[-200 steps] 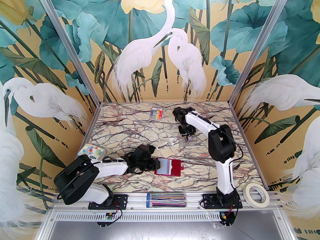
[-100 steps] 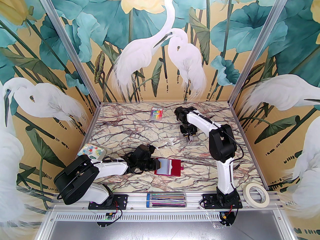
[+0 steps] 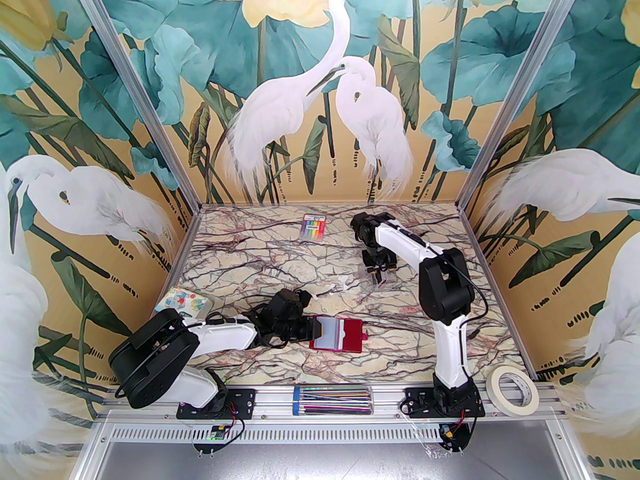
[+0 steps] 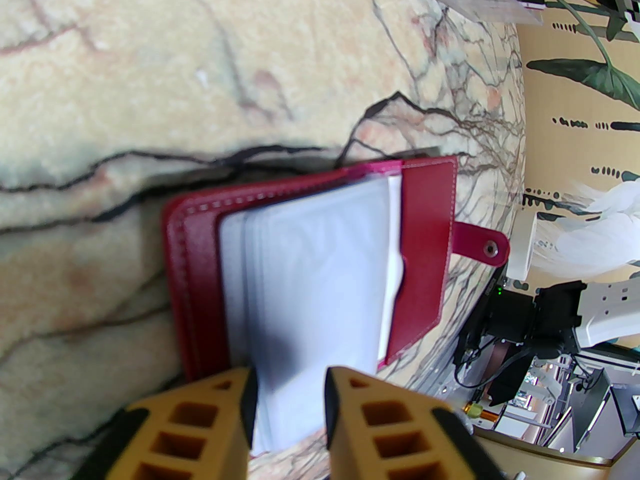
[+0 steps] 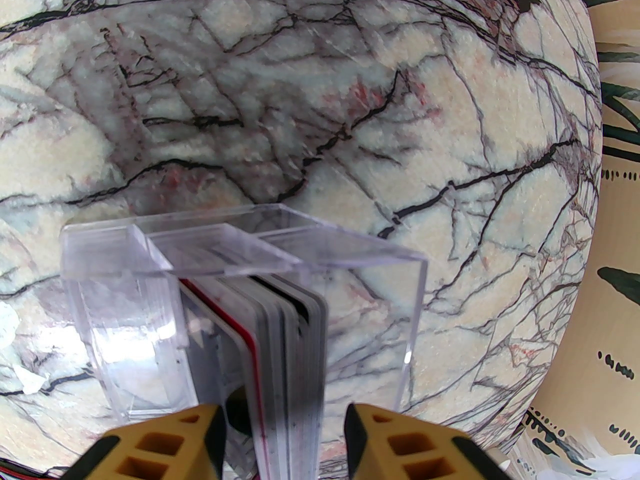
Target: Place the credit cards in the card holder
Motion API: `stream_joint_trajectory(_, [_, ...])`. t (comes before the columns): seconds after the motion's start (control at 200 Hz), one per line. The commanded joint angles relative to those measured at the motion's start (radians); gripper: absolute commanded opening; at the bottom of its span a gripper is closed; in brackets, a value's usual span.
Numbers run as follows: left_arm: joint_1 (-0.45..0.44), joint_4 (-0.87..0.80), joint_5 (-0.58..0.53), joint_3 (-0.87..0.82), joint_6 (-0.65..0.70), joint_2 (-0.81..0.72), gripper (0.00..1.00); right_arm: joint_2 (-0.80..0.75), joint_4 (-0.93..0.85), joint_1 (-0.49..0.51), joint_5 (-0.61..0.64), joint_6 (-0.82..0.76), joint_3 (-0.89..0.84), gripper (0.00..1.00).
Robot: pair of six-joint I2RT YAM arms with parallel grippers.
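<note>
The dark red leather-look card holder (image 4: 425,228) lies open on the veined marble table (image 4: 125,68). The left hand (image 4: 287,393), partly open, straddles its clear sleeves (image 4: 310,268); I cannot tell whether it grips them. Farther back, the grey credit cards (image 5: 290,328) stand on edge in a small clear plastic box (image 5: 370,268). The right hand (image 5: 285,418) is open around them, its fingers clear of them on both sides.

- I see bare marble table (image 3: 260,268) between the card holder (image 3: 345,335) and the clear box (image 3: 378,282): free passage.
- Box walls fence the credit cards (image 5: 287,338); the end facing the right gripper (image 5: 283,413) is open.
- Left gripper (image 4: 287,408) crowds the holder's sleeve edge.
</note>
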Motion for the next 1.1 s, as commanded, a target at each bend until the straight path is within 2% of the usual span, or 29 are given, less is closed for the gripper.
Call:
stream_joint_trajectory(0.0, [-0.013, -0.073, -0.009, -0.004, 0.016, 0.04, 0.3, -0.026, -0.014, -0.01, 0.014, -0.008, -0.003, 0.43])
stream_joint_trajectory(0.41, [-0.013, -0.066, -0.011, -0.008, 0.013, 0.043, 0.3, -0.051, -0.034, -0.02, 0.038, -0.017, 0.001, 0.39])
stream_joint_trajectory(0.88, [-0.019, -0.063, -0.012, -0.01, 0.009, 0.043, 0.3, -0.088, -0.051, -0.035, 0.068, -0.025, -0.008, 0.38])
stream_joint_trajectory(1.095, [-0.022, -0.062, -0.013, -0.007, 0.008, 0.049, 0.3, -0.097, -0.037, -0.039, 0.027, -0.032, -0.017, 0.3])
